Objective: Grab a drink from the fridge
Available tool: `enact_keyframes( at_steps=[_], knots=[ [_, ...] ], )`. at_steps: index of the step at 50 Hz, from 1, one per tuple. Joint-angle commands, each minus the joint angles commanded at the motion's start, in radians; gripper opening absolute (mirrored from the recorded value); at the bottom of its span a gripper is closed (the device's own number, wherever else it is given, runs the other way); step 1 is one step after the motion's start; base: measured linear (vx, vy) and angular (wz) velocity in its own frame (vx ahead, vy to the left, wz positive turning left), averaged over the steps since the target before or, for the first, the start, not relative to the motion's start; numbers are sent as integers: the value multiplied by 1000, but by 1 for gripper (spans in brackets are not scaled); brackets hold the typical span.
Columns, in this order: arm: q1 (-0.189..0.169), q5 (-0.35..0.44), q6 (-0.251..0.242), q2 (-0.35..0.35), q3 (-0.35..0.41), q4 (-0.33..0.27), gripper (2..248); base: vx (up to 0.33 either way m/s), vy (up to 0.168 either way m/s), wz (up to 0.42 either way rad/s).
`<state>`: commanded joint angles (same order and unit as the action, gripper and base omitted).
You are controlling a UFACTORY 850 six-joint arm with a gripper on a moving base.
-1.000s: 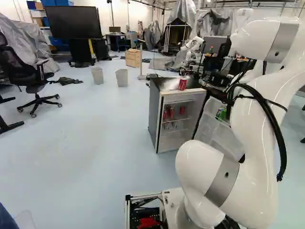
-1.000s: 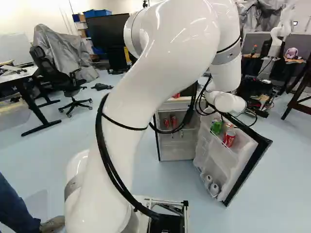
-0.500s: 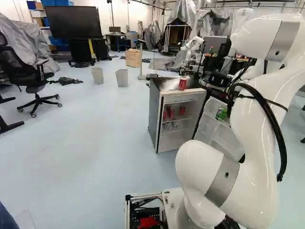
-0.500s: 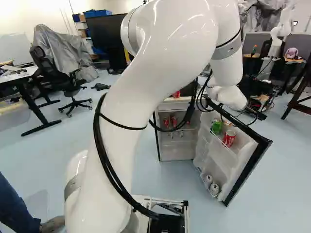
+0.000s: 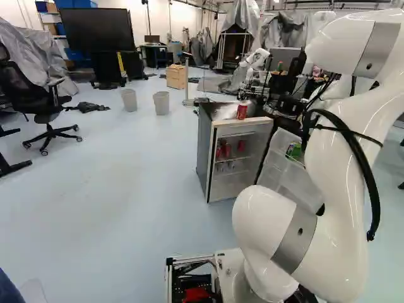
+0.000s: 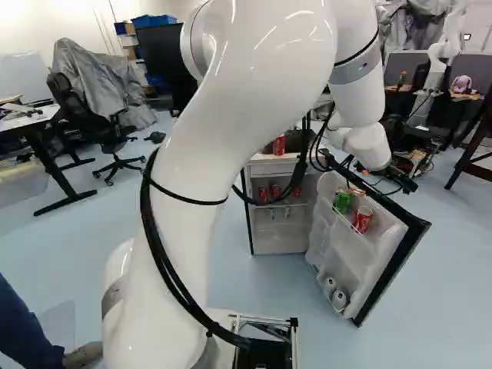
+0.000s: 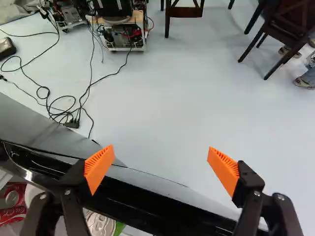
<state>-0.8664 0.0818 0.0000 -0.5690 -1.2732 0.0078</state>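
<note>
Silver-topped can (image 7: 102, 225) sits beside 1 finger of the gripper (image 6: 403, 177).

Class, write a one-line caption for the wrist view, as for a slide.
Open pincer above the fridge door, cans to one side, floor to the other.

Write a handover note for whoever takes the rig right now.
Gripper: open, holding nothing, above the edge of the fridge door.
Drinks: a red can and a green can in the door's upper rack; two cans in its lower one; red cans on a shelf inside the fridge; another red can on top.
Done: door open.
Left: line up with a can, close the fingers on it, lift it out.
</note>
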Motion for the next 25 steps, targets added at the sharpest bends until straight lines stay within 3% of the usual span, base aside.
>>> enact_keyframes(
  at_steps=[25],
  knots=[
    [12,-197,0,-23,-96,0,247,0,0,0]
  ],
)
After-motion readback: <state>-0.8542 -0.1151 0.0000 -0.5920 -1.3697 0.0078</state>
